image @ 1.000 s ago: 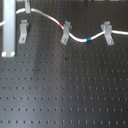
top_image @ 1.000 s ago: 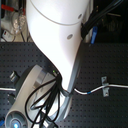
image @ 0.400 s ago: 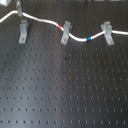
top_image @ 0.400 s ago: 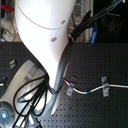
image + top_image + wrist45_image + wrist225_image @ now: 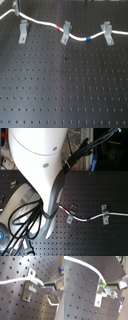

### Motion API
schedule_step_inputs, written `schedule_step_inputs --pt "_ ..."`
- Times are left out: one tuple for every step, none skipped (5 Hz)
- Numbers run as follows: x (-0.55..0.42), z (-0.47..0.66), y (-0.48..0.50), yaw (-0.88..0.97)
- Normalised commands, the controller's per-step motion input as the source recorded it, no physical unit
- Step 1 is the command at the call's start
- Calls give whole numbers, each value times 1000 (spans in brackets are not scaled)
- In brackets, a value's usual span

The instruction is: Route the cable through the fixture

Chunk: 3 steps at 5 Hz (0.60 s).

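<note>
The white cable (image 5: 47, 23) runs across the black perforated board in the first exterior view. Its red band (image 5: 62, 26) sits at the middle grey clip (image 5: 65, 34). Its blue band (image 5: 88, 37) lies before the right clip (image 5: 106, 33). The cable passes just above the forked top of the left clip (image 5: 22, 33). My gripper (image 5: 16, 7) is at the first exterior view's top left, over that clip. In the first wrist view the gripper (image 5: 46, 287) is shut on the cable (image 5: 17, 281), which lies across the clip (image 5: 28, 287). The second wrist view shows the gripper (image 5: 107, 286), cable (image 5: 91, 269) and clip (image 5: 100, 293) the same way.
The black perforated board (image 5: 65, 90) stretches toward the first exterior view's bottom. In the second exterior view the white arm (image 5: 37, 163) and its black hoses (image 5: 25, 223) hide the left part of the board; two clips (image 5: 68, 215) (image 5: 104, 215) show there.
The gripper has moved from beside the left clip toward the first exterior view's top, while the cable's left part has settled slightly lower. The middle and right clips have not moved.
</note>
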Motion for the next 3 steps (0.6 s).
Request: schedule_step_inputs --pt "-10 174 -27 234" --pt "-80 224 -12 251" --pt "-84 270 5 209"
